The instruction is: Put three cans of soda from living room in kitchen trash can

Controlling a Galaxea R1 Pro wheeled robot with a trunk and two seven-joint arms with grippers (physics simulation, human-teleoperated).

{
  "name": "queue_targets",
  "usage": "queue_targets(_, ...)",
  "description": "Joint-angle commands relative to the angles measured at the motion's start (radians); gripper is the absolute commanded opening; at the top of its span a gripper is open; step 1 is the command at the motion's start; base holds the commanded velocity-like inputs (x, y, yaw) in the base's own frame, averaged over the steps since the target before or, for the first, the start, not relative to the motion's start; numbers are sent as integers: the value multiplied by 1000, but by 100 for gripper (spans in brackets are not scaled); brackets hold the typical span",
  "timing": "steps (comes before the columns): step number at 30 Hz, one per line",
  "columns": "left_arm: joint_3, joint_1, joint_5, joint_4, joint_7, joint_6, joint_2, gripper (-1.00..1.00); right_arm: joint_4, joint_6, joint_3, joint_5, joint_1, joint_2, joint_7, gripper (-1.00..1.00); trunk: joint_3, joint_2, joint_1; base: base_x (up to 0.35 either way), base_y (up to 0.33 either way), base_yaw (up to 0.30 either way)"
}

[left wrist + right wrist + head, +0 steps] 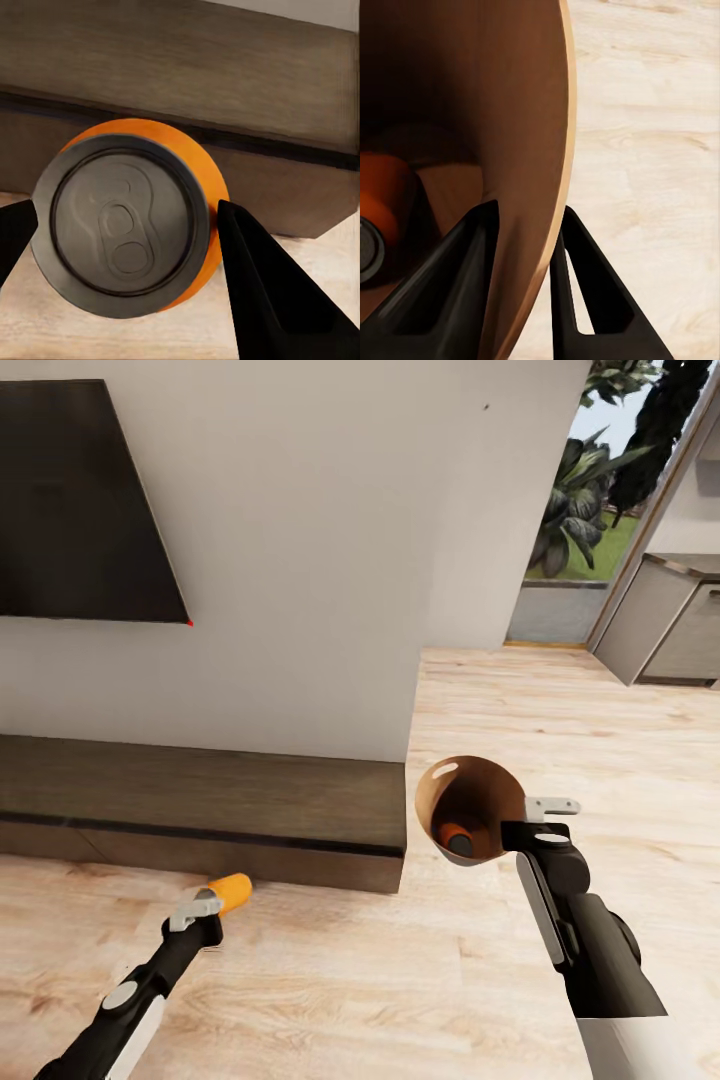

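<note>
Left gripper (205,908) is clamped on 1 orange soda can (230,892): in the left wrist view the can (131,214) sits squarely between the 2 dark fingers (262,285), its pull-tab end facing the camera, so the grip is across the body and the can points away along the finger axis. That hold makes sense for a drop-in: end-on, it should slide out cleanly once the jaws part. Right gripper (537,822) is pinched on the rim of the trash can (470,805); the right wrist view shows 1 finger (450,292) inside the tan wall (529,150) and the other outside, so the bin hangs from its lip, tilted, mouth turned toward the head camera. A 2nd can (457,837) lies at the bottom of the bin, also seen just past the inner finger (379,217). The 3rd can I can't place. Carrying the bin next to the pickup saves trips, I'd guess. Beyond the left fingertips runs a low dark wood console (200,810) under a wall TV (80,510); floor is light planks (500,980). Kitchen-looking grey cabinets (665,620) stand far off past the right gripper. Grippers are well apart, so the next move likely needs the left can brought over the bin mouth; risk is the rim pinch slipping as weight is added.
</note>
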Motion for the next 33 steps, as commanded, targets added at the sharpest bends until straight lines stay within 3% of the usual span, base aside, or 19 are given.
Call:
queue_targets(1, 0, 0, -1, -27, -5, 7, 8, -100, -1, 0, 0, 8, -1, 0, 2, -100, 0, 0, 0, 0, 0, 0)
queue_targets(2, 0, 0, 0, -41, -8, 18, 13, -100, -1, 0, 0, 8, -1, 0, 2, -100, 0, 0, 0, 0, 0, 0)
queue_targets(4, 1, 0, 1, -110, -17, 110, 27, -100, -1, 0, 0, 8, -1, 0, 1, -100, 0, 0, 0, 0, 0, 0)
queue_targets(8, 1, 0, 3, -209, -21, 221, 36, -100, -1, 0, 0, 8, -1, 0, 0, -100, 0, 0, 0, 0, 0, 0)
queue_targets(13, 2, 0, 6, -284, -25, 269, 39, -100, -1, 0, 0, 8, 0, 0, 0, -100, 0, 0, 0, 0, 0, 0)
queue_targets(15, 2, 0, 6, -315, -42, 323, 39, -100, -1, 0, 0, 8, 0, 0, 0, -100, 0, 0, 0, 0, 0, 0)
queue_targets(16, 3, 0, 7, -352, -83, 395, 39, -100, -1, 0, 0, 8, -1, 0, 0, -100, 0, 0, 0, 0, 0, 0)
queue_targets(20, 16, 0, 14, -390, -163, 469, 38, -100, -1, 0, 0, 8, -1, 0, 0, -100, 0, 0, 0, 0, 0, 0)
queue_targets(21, 44, 0, 22, -411, -210, 507, 38, -100, -1, 0, 1, 8, -1, 0, 0, -100, 0, 0, 0, 0, 0, 0)
queue_targets(26, 99, 0, 38, -454, -309, 603, 38, -100, 0, 0, 0, 9, 0, 0, 0, -100, 0, 0, 0, 0, 0, 0)
queue_targets(33, 103, 0, 60, -525, -345, 679, 37, -100, 2, 0, -1, 13, 1, -1, 0, -100, 0, 0, 0, 0, 0, 0)
